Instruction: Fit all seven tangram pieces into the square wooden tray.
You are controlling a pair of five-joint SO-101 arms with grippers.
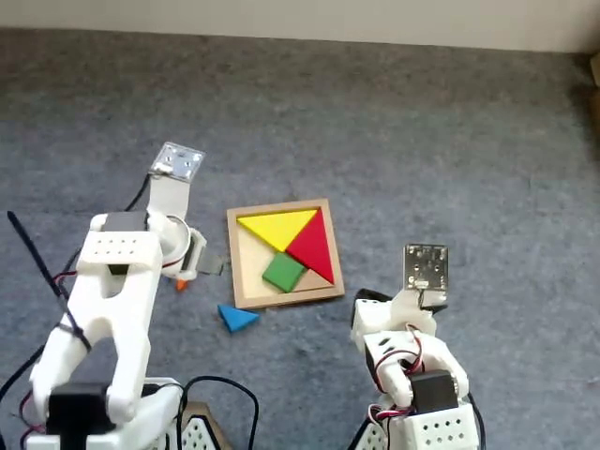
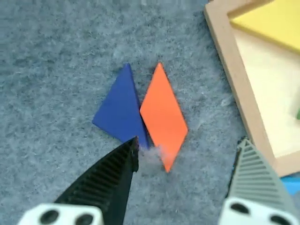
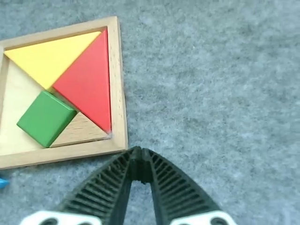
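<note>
Currently your left gripper point(image 2: 188, 143) is spread over the orange piece point(image 2: 163, 117) and dark blue piece point(image 2: 119, 110) beside the tray point(image 2: 233, 79). Your right gripper point(image 3: 139, 152) is pressed together near the tray's corner.

The left gripper point(image 2: 188, 144) hangs low with its 2 fingers spread wide; the right gripper point(image 3: 139, 154) points down, fingers pressed together

Wooden tray point(image 1: 232, 262): I am counting four pieces inside.
Yellow triangle point(image 1: 277, 228), red triangle point(image 1: 314, 248), green square point(image 1: 283, 272) and plain wooden triangle lying flat inside; light-blue triangle point(image 1: 236, 317) lying off one corner; dark-blue piece point(image 2: 119, 110) and orange diamond point(image 2: 163, 117) touching, outside.
</note>
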